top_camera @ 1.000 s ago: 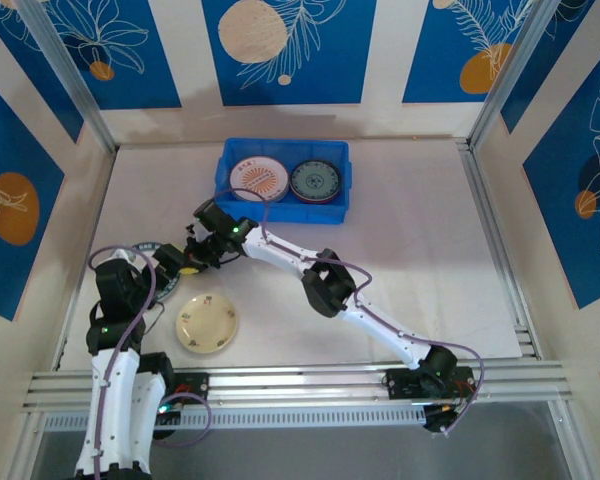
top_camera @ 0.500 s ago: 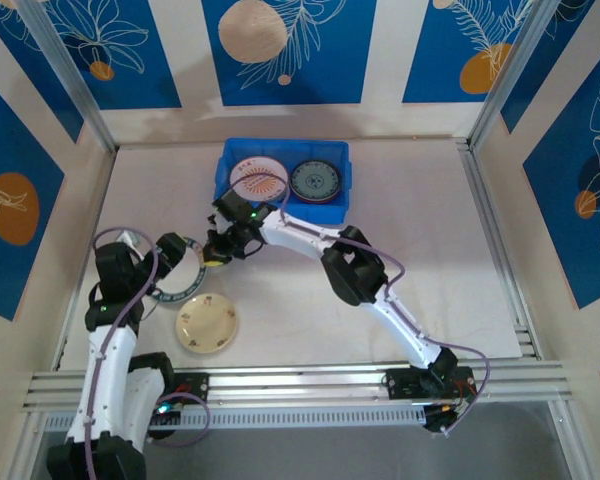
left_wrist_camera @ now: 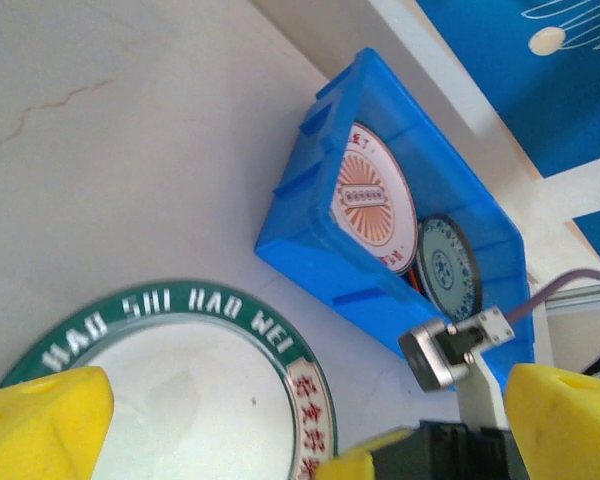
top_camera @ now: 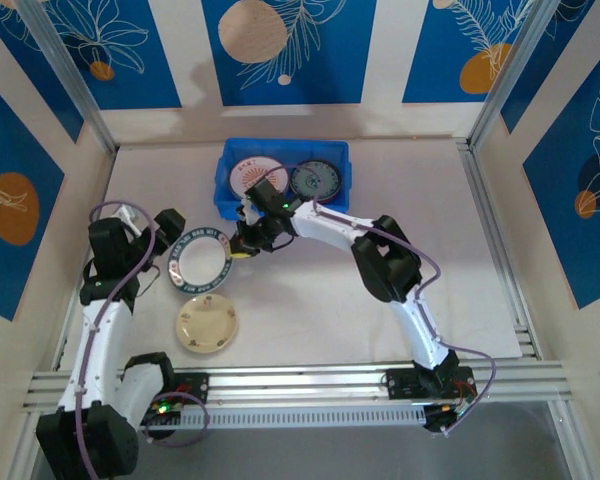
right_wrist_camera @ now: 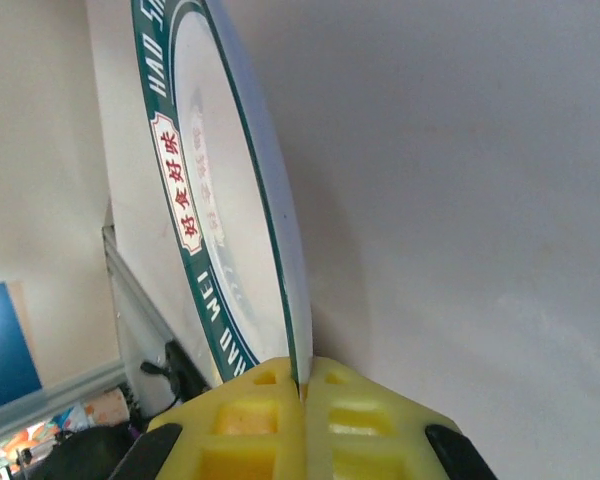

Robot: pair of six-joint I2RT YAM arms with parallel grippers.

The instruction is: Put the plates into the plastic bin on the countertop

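Has drawn the plate (top_camera: 200, 262) right, out from beside the left arm, nearer the bin (top_camera: 325, 208) yet short of it, tilted over the countertop (top_camera: 460, 250). Pinches its rim in the clamped right gripper (top_camera: 242, 246). Leaves the left gripper (top_camera: 172, 232) spread, empty. Probably only needs lifting in.

The right gripper (top_camera: 242, 247) is gripping the rim of a green-rimmed white plate (top_camera: 200, 263) — the left gripper (top_camera: 173, 243) hovering opposite. A cream plate (top_camera: 206, 323) is lying on the countertop (top_camera: 430, 200); a pink-striped plate (top_camera: 245, 172) and a teal plate (top_camera: 318, 180) are resting in the blue bin (top_camera: 280, 147).
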